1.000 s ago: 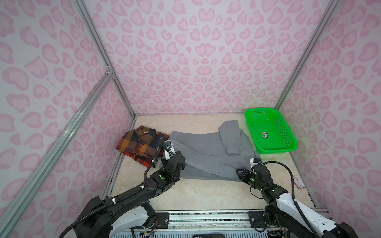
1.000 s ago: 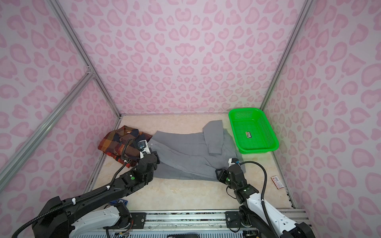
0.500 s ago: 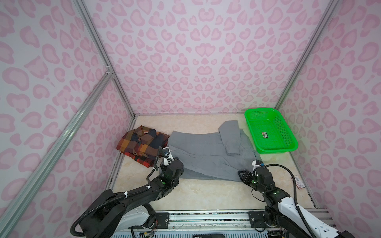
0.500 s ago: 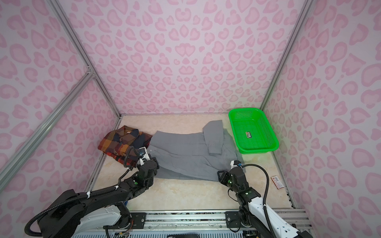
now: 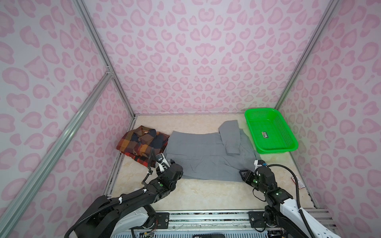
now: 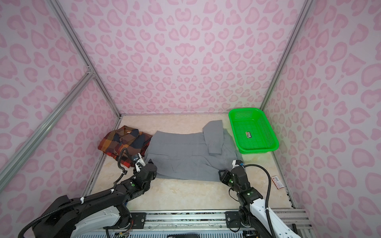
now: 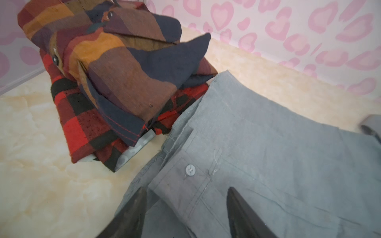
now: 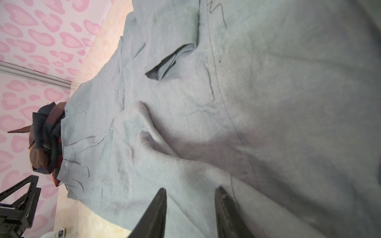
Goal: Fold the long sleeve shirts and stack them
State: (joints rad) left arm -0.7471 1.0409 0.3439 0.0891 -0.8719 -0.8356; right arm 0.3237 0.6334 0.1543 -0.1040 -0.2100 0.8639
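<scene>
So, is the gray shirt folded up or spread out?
Mostly spread: the gray shirt lies flat and wide, with only one sleeve folded across it.

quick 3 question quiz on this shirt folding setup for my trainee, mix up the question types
1. True or false: the plaid shirt lies folded beside the gray shirt, outside the green basket.
2. In the left wrist view, what lies between the parted jaws of the left gripper? A) the gray shirt's buttoned cuff B) a plaid collar C) bare table
3. How many shirts does the basket hold?
Key: 1 true; 2 A; 3 none.
</scene>
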